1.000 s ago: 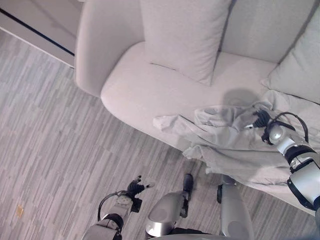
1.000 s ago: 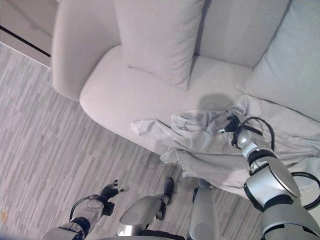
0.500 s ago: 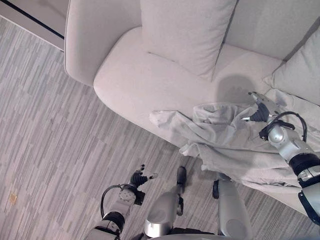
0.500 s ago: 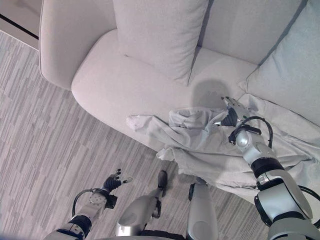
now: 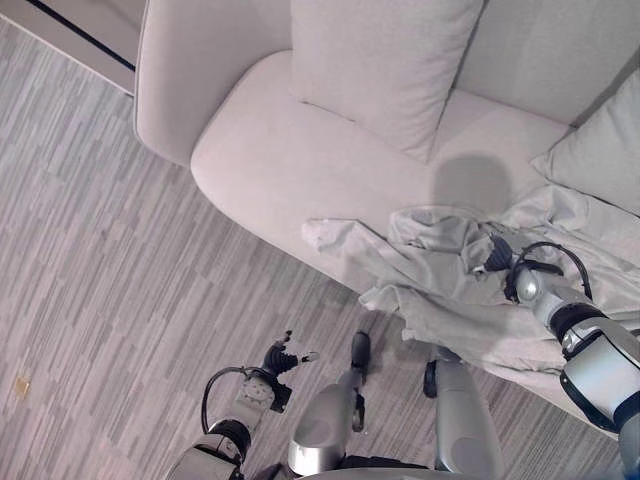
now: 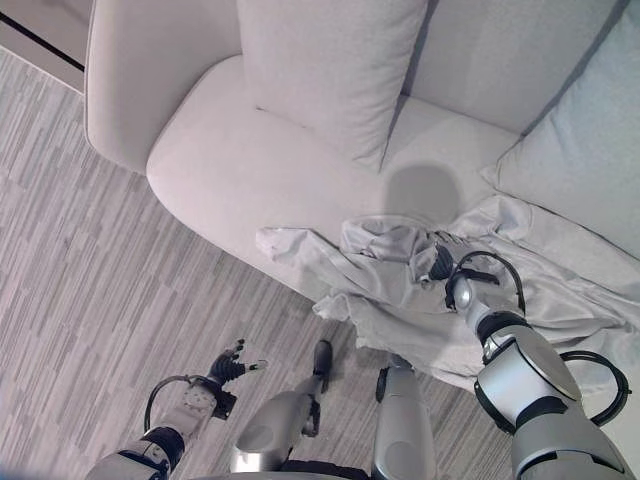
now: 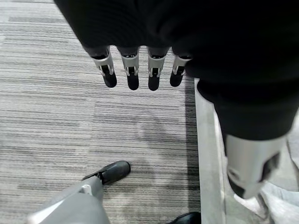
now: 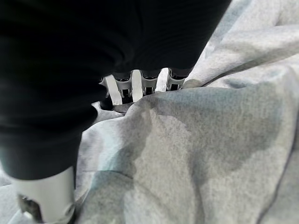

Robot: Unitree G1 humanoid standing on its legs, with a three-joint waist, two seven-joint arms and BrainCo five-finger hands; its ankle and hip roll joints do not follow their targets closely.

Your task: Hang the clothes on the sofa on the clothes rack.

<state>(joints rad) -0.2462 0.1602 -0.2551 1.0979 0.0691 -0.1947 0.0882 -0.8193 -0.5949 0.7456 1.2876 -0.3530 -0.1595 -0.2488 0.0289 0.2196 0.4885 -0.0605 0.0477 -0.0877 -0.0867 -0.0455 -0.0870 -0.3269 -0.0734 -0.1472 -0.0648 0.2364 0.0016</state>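
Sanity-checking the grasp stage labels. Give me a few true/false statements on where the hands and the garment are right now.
1. The right hand is down on the grey garment, fingertips buried in a fold. True.
2. The left hand grips the garment. False: it hangs over the floor, fingers straight, holding nothing.
3. The garment lies partly over the sofa's front edge. True.
4. The garment covers the upright cushion. False: it lies on the seat, apart from it.

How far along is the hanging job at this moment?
Nothing is hung: the grey garment lies crumpled on the sofa. The right hand is down in its folds, fingers hidden, grip unclear. The left hand hangs open over the floor. Lifting and hanging remain.
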